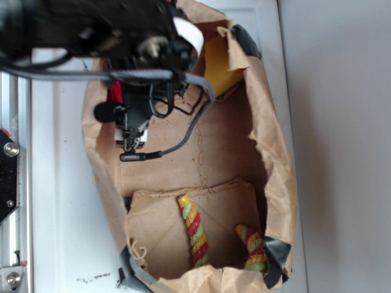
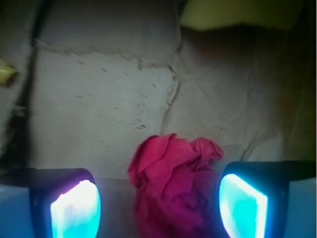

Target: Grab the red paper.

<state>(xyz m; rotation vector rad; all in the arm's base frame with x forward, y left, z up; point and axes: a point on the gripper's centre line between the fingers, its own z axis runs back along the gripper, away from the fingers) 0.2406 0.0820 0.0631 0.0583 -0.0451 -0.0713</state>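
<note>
Brown paper bag (image 2: 99, 99), red paper (image 2: 171, 183) between open gripper (image 2: 158, 208) pads

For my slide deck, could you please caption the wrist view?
Open tool straddling the red paper on the brown bag floor, yellow sponge beyond.

Bright red paper (image 2: 173, 191), glowing cyan fingers (image 2: 242, 206), yellow sponge (image 1: 221, 68), red-yellow-green striped rope pieces (image 1: 194, 232), brown paper bag (image 1: 275, 146), white table (image 1: 55, 183)

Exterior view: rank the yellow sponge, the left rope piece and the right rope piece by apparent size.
1. Yellow sponge, though the bag and arm partly hide it
2. Left rope piece
3. Right rope piece
</note>
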